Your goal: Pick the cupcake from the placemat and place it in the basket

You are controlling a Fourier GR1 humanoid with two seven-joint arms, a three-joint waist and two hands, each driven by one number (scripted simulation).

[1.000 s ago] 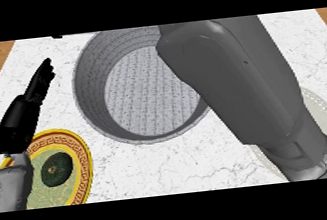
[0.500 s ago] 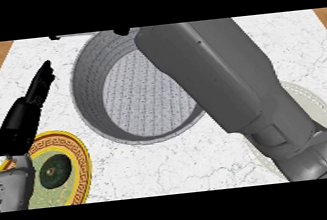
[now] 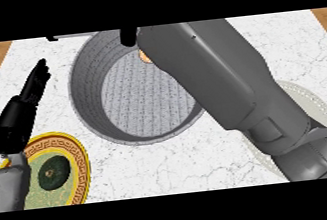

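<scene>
The grey round basket (image 3: 91, 97) stands in the middle of the white counter. My right forearm reaches across it from the lower right and hides most of my right hand (image 3: 127, 36), of which only a black finger shows over the basket's far rim. A small orange and cream piece of the cupcake (image 3: 146, 56) peeks out beside the wrist, just under that finger and above the basket's inside. The pale round placemat (image 3: 313, 102) lies at the right, partly under the arm. My left hand (image 3: 20, 113) rests open at the left, fingers pointing up.
A plate (image 3: 76, 154) with a gold patterned rim sits at the lower left with a dark green round item (image 3: 53, 173) on it. Wooden floor shows past the counter's far corners.
My right arm has swung leftward and further over the basket. The cupcake now shows beside the wrist above the basket. The left hand has stayed put.
</scene>
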